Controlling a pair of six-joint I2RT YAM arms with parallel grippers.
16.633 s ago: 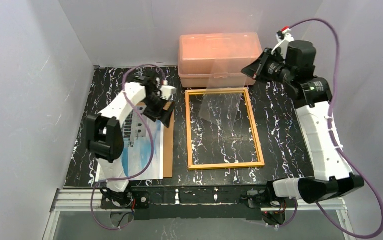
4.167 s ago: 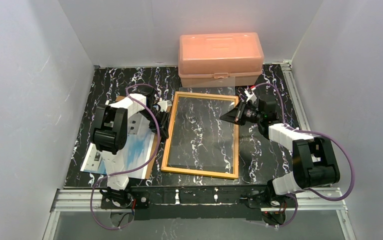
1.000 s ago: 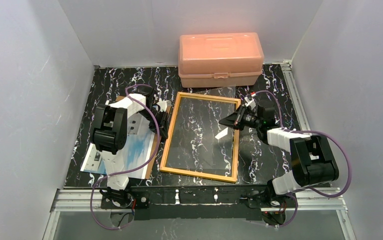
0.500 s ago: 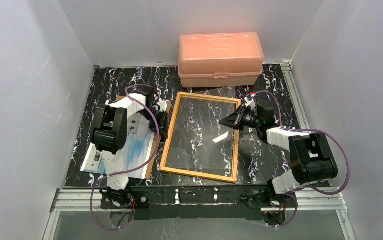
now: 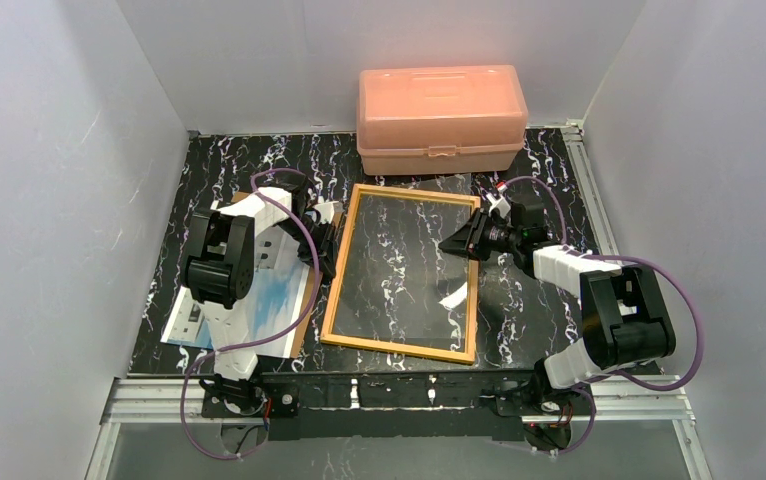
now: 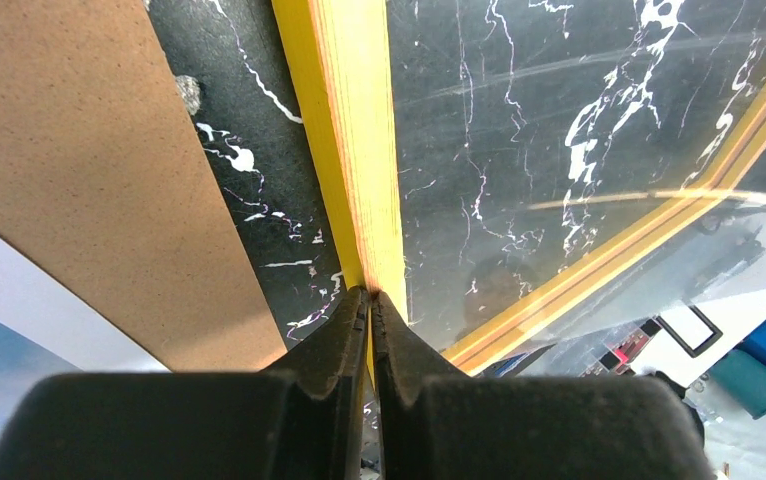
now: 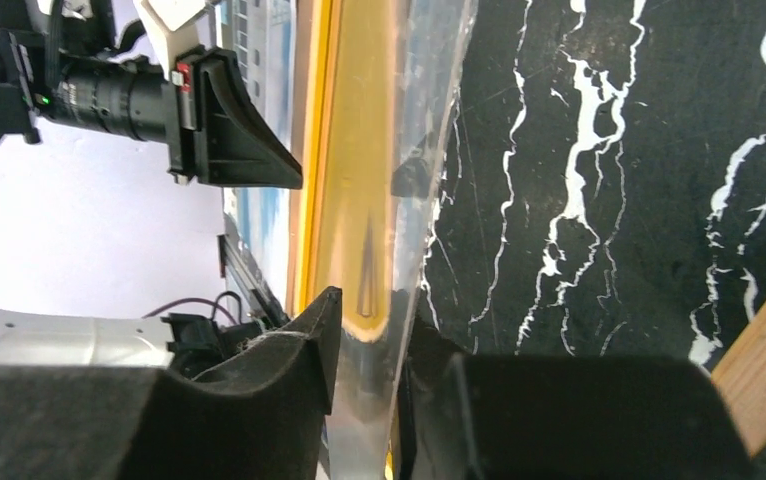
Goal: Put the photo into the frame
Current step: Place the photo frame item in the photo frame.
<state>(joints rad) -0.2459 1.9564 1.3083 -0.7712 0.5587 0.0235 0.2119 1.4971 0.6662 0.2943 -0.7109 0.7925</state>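
- Top external view first: we've got the frame [image 5: 399, 348] lying flat on the bench [image 5: 219, 160], right between the two pairs of jaws, one pair on each long side.
- The left jaws are pressed together on the frame's left rail. We read that as pinning it so it can't slide.
- The right jaws stand a little apart, and the edge of the clear pane [image 5: 404, 265] runs through the gap. We judge it isn't clamped.
- The pane is tilted over the frame, its right edge still raised at the right jaws, and its far edge seems to overlap the far rail.
- The photo [image 5: 274, 295] sits outboard of the left jaws, on the brown backing board [image 6: 79, 150], partly under the left arm [image 5: 221, 265]. It isn't loaded yet.
- The frame has only the pane over it, and the bench's marbling shows straight through.
- Beyond both pairs of jaws, the salmon box [image 5: 441, 105] has its lid down, so we can't tell what's inside.
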